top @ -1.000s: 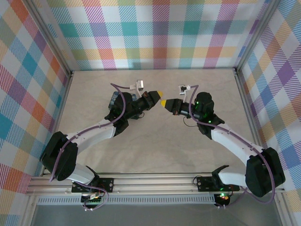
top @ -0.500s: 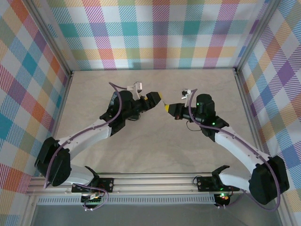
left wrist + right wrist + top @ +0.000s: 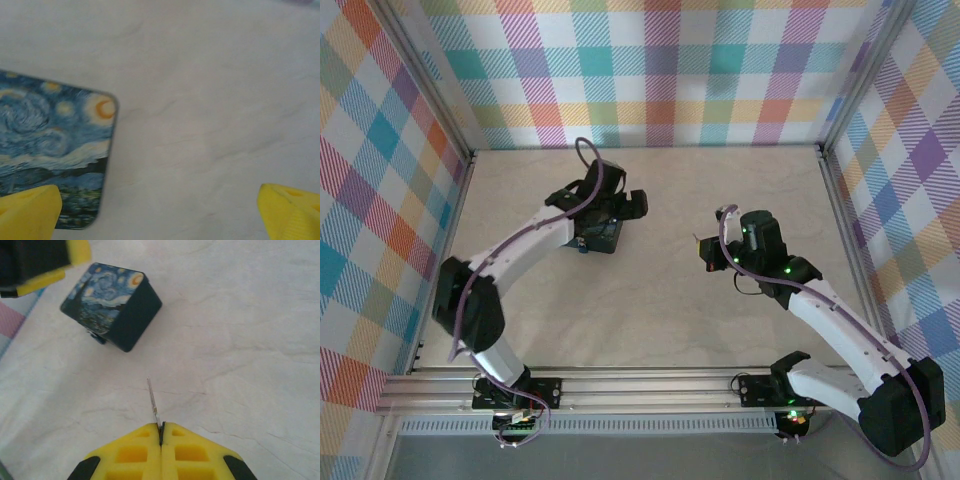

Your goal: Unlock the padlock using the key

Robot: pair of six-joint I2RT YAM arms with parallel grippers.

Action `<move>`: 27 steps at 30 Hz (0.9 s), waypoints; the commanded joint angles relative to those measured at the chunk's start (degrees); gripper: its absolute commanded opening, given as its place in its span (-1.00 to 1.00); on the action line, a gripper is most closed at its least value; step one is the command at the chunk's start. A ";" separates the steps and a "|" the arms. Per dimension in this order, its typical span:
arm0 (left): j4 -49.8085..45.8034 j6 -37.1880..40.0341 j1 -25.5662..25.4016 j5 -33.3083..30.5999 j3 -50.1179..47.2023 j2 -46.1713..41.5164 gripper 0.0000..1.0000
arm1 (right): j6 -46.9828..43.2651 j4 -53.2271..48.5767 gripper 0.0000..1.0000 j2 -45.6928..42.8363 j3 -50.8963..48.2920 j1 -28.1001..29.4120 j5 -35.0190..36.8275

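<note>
While the right tool [image 3: 161, 433] clamps the key [image 3: 154, 402] and the left tool [image 3: 160, 210] gapes, steering that key into the padlock [image 3: 97, 336] ahead-left seems next.

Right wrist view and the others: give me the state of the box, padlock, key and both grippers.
box: lid shut, sitting on the table.
padlock: small blue bit at the box's lower edge; locked or not, cannot tell.
key: gripped at one end, tip sticking out.
right gripper: shut on the key.
left gripper: open, empty, above the box.
</note>
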 commanded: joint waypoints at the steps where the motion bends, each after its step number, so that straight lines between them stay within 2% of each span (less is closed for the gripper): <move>1: -7.08 5.69 1.48 -2.92 3.62 4.92 1.00 | -3.09 -3.53 -1.00 -0.71 1.85 0.10 3.33; 15: -8.22 10.43 2.50 0.22 15.15 19.66 1.00 | -2.32 -3.37 -1.00 -0.54 0.50 0.14 3.72; 19: -8.38 9.80 2.42 2.15 15.26 20.89 1.00 | -1.95 -4.45 -1.00 -0.45 0.79 0.09 4.47; 23: -8.00 9.02 1.89 5.84 13.50 20.34 0.90 | -1.94 -6.55 -1.00 -0.49 1.50 -0.19 5.87; 27: -6.74 7.80 0.16 6.63 10.04 17.93 0.89 | -0.14 -7.44 -1.00 -1.51 1.44 -2.76 4.26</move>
